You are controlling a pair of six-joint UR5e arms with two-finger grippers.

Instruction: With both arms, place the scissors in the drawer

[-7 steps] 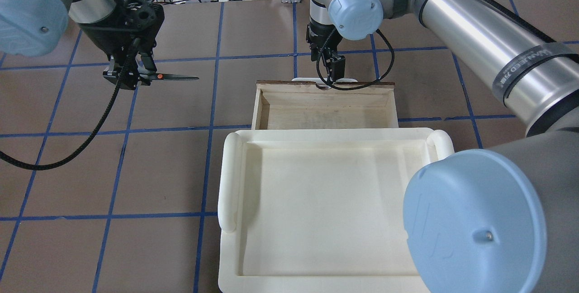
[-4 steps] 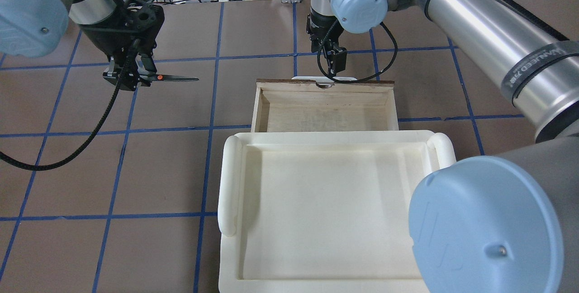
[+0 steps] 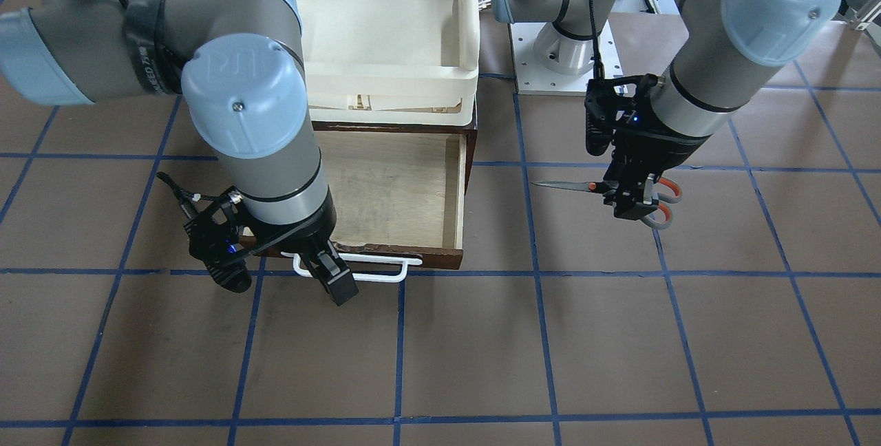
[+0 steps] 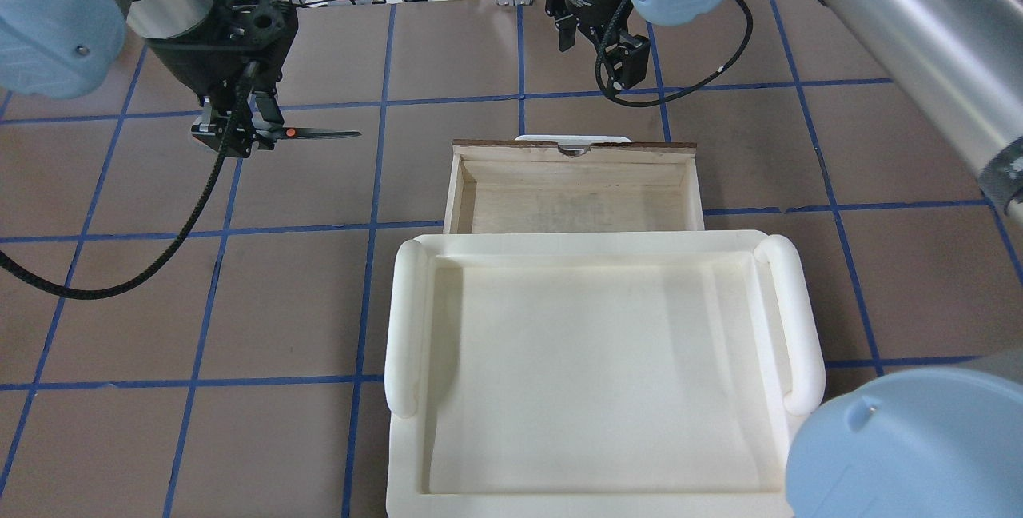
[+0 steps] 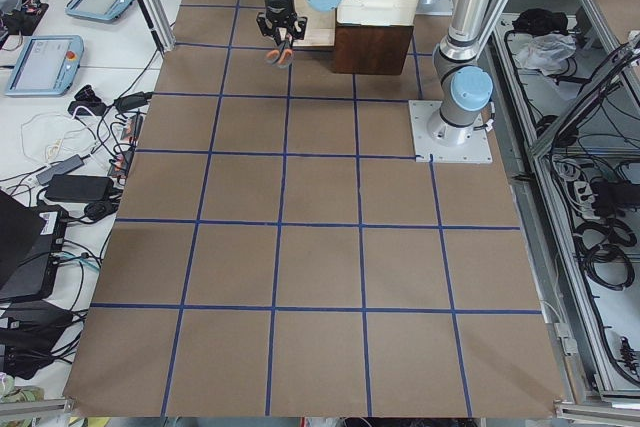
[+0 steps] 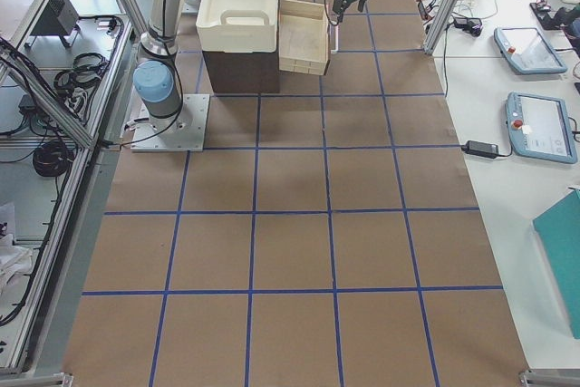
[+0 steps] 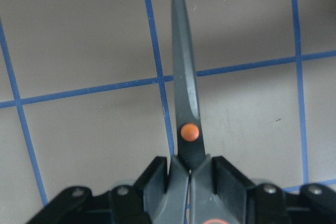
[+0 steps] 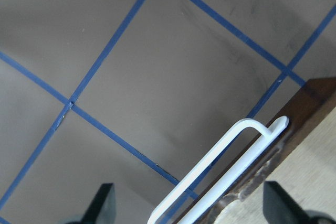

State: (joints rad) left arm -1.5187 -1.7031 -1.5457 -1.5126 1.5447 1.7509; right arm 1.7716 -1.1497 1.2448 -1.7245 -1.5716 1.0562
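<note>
My left gripper [image 4: 232, 137] is shut on the scissors [image 4: 316, 133] at their dark grey and orange handles and holds them level above the mat, left of the drawer. The blades point toward the drawer. In the front view the blades [image 3: 568, 186] stick out of that gripper [image 3: 630, 204]. The left wrist view shows the orange pivot and the closed blades [image 7: 186, 93]. The drawer [image 4: 455, 190] stands open, its pale interior bare. My right gripper [image 4: 619, 70] is open and empty, above the mat just beyond the white handle [image 4: 571, 137]. That handle also shows in the right wrist view [image 8: 220, 166].
A cream-white plastic tray [image 4: 408, 318] sits on top of the dark cabinet, on the near side of the open drawer. Cables and equipment lie past the table's far edge. The brown mat with blue grid lines surrounds the drawer.
My right gripper has lifted and moved away beyond the drawer handle. My left gripper with the scissors has shifted slightly right.
</note>
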